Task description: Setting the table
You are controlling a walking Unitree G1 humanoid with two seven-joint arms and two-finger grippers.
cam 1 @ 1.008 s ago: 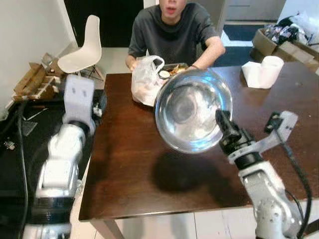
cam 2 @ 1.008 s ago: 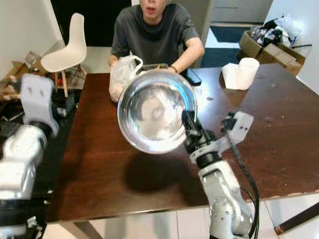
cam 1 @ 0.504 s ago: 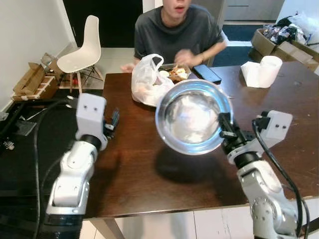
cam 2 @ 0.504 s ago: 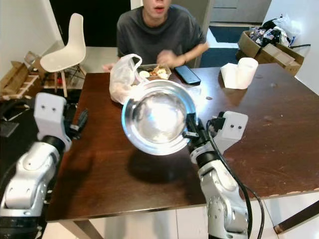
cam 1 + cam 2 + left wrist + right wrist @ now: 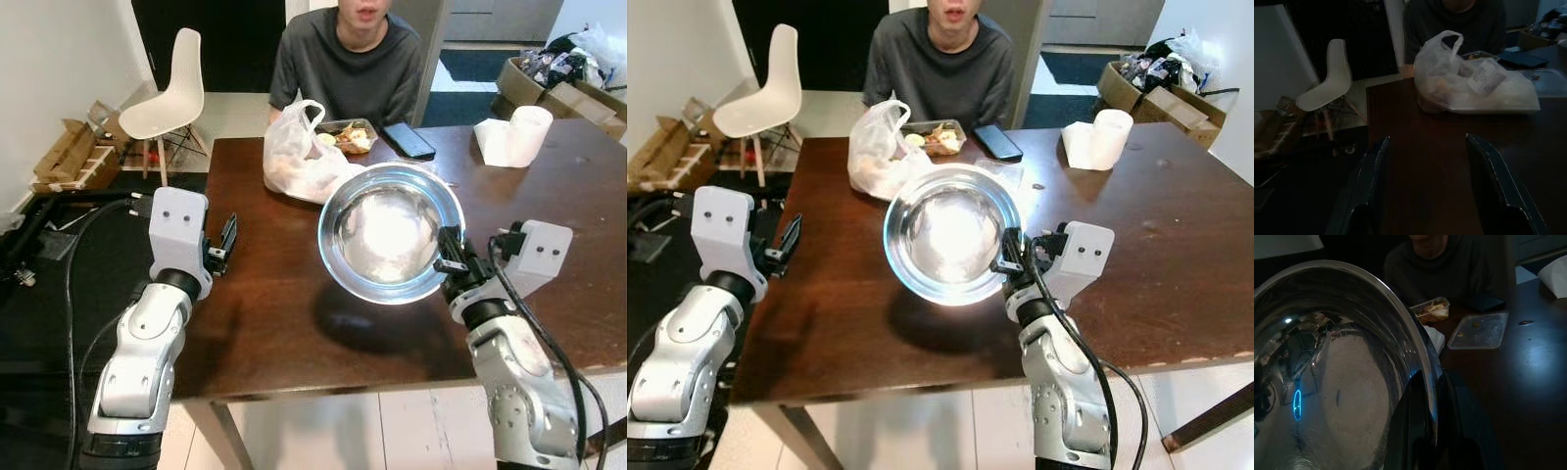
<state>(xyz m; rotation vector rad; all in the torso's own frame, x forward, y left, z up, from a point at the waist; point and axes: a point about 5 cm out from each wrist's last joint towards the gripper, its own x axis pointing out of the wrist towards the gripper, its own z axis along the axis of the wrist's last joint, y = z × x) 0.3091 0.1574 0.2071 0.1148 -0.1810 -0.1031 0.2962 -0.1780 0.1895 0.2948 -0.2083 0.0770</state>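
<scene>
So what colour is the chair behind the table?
The chair is white, with thin wooden-looking legs; the left eye view shows it best.

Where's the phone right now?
The phone lies at the table's far edge in front of the person, just right of the food tray and beyond the bowl.

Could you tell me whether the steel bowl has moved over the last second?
Yes. The right gripper has tipped the steel bowl a little and lowered it toward the table, its shadow drawing closer beneath it.
</scene>
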